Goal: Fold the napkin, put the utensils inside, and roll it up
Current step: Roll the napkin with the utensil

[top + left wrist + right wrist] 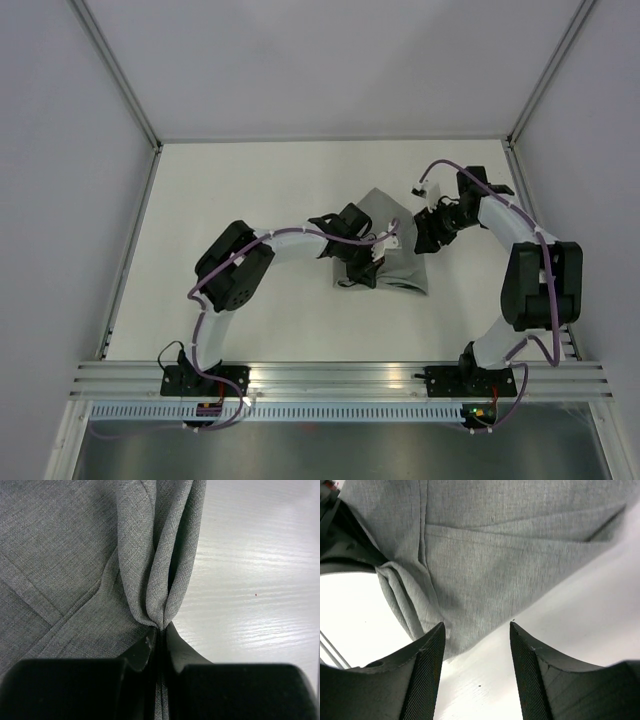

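The grey napkin (402, 264) lies bunched in the middle of the white table, partly under both grippers. My left gripper (358, 270) is shut on a pinched fold of the napkin (60, 555), with cloth squeezed between its black fingers (142, 650) at the cloth's edge. My right gripper (423, 243) is open and empty at the napkin's right side. In the right wrist view its two fingertips (432, 640) frame the napkin's edge (495, 555). No utensils are in view.
The white table (250, 190) is enclosed by pale walls and aluminium frame posts (120, 80). An aluminium rail (330, 375) carries both arm bases at the near edge. The left arm's black wrist shows in the right wrist view (340, 540).
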Robot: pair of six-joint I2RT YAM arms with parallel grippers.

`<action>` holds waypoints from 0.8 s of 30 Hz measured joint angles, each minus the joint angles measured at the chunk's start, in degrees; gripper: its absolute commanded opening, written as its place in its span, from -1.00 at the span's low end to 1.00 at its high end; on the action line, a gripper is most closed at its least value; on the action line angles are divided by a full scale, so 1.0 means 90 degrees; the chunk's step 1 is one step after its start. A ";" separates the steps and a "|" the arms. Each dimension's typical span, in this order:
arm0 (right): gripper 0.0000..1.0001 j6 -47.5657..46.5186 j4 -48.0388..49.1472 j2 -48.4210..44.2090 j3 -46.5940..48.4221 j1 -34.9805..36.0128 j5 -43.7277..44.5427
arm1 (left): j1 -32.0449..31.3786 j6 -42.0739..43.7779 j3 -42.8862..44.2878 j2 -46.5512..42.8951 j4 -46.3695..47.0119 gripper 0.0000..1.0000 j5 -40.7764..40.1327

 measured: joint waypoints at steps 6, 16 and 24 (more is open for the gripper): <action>0.23 -0.0253 0.0549 -0.1222 -0.1134 -0.0070 -0.0034 | 0.0391 -0.0279 0.0860 0.0690 -0.0874 -0.95 0.1144; 0.24 -0.1064 0.1656 -0.3286 -0.2943 0.1078 0.0406 | 0.0877 -0.0503 0.1824 0.1576 -0.2035 -0.95 0.2487; 0.25 -0.1253 0.2652 -0.3789 -0.3747 0.2764 0.1341 | 0.1013 -0.0561 0.2244 0.1979 -0.2555 -0.95 0.2958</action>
